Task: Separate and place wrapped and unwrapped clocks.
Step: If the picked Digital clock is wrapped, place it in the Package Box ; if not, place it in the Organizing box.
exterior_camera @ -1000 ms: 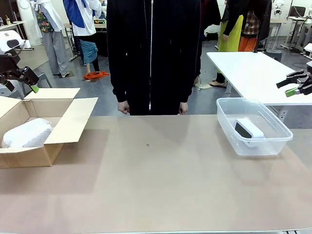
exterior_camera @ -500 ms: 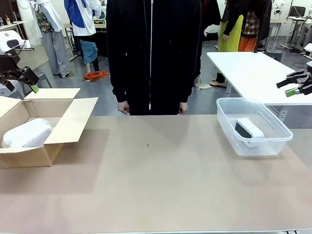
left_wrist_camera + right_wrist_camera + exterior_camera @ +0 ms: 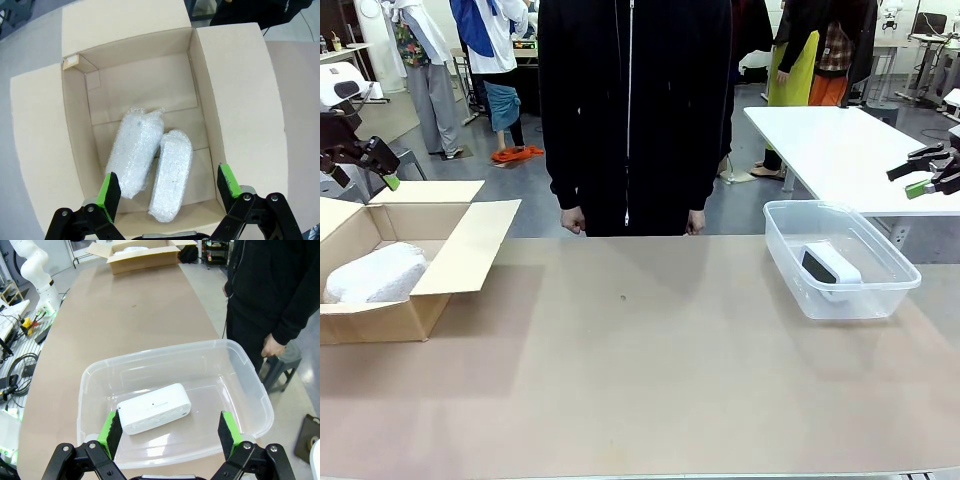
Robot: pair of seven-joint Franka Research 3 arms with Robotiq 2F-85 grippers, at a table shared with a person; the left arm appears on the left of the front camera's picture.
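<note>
**Sitting sorted: two wrapped clocks in the box, bare clock in the tub**

Hanging at the upper left edge of the front view, the left tool [image 3: 365, 160] is above the open cardboard box [image 3: 470, 240], its green-padded fingers spread apart and holding nothing. The wrist view of that arm looks straight down into the box [image 3: 75, 130], where the two wrapped clocks lie side by side on the bottom, touching along their long sides. One wrapped clock [image 3: 134, 150] is the left of the pair in that frame and slightly tilted; the other wrapped clock [image 3: 171, 175] lies to its right and lower in the frame. From the front, only a rounded white bundle [image 3: 375, 275] shows over the box wall at the left edge.

At the right edge of the front view the right tool [image 3: 925, 175] hangs above and beyond the clear plastic tub [image 3: 840, 305], fingers likewise apart and empty. The unwrapped clock [image 3: 830, 268] rests inside the tub, dark face turned toward the left of the frame. In the right wrist view the same clock [image 3: 155, 407] lies flat on the tub floor, lower left of the tub [image 3: 245, 365], between the two green pads in the picture.

A person in a black zipped jacket [image 3: 630, 110] stands at the far side of the table [image 3: 640, 380], both hands closed and hanging just above its edge, one hand [image 3: 572, 220] left of centre, the other hand [image 3: 696, 222] right of centre
</note>
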